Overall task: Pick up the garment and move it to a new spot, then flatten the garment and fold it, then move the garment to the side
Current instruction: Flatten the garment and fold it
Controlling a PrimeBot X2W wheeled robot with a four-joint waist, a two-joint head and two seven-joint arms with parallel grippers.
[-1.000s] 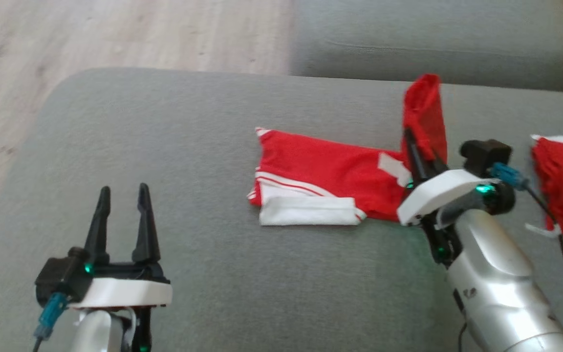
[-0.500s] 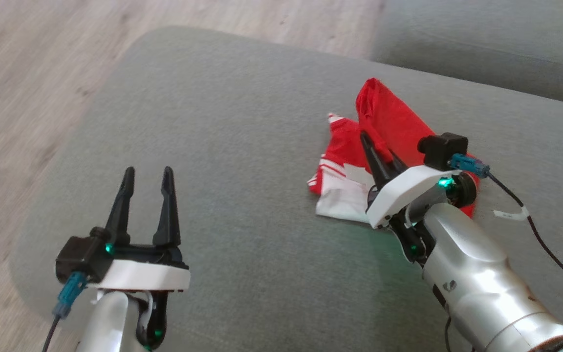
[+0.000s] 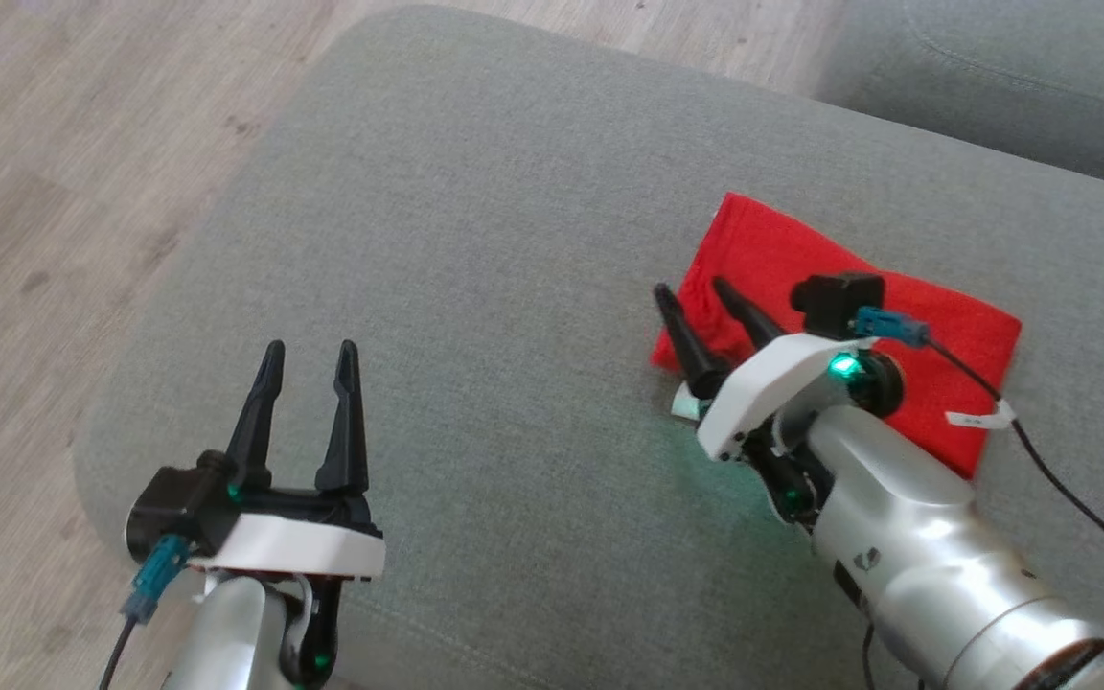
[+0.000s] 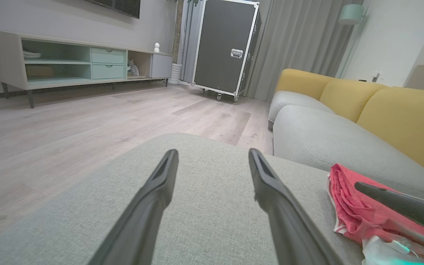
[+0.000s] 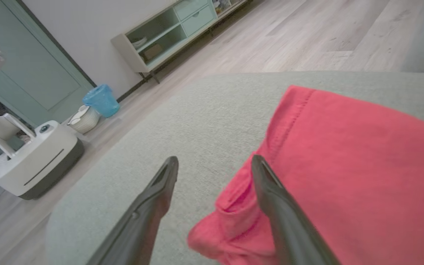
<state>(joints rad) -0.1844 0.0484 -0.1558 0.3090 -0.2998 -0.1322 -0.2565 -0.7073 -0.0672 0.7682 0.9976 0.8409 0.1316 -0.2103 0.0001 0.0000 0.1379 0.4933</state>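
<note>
Beneath the right gripper and the left gripper spreads a grey sofa cushion, with wooden floor beyond its far edge. Under and to the right of the right gripper lies the red garment, folded into a neat rectangle. Its rumpled near corner sits between that gripper's fingers, which are spread apart and pinch nothing: one is over the cloth, the other over bare cushion. Whether either touches the fabric I cannot tell. The left gripper hangs well to the left of the garment, fingers likewise spread, over bare cushion. Behind the right gripper's wrist a black cable trails across the cloth, and a bit of white trim peeks out beneath the wrist. The fold looks done and the move aside looks next. The risk is undoing it: a finger catching that loose corner on withdrawal, the cable dragging the top layer, or a pinch on one layer alone, would open the fold.
</note>
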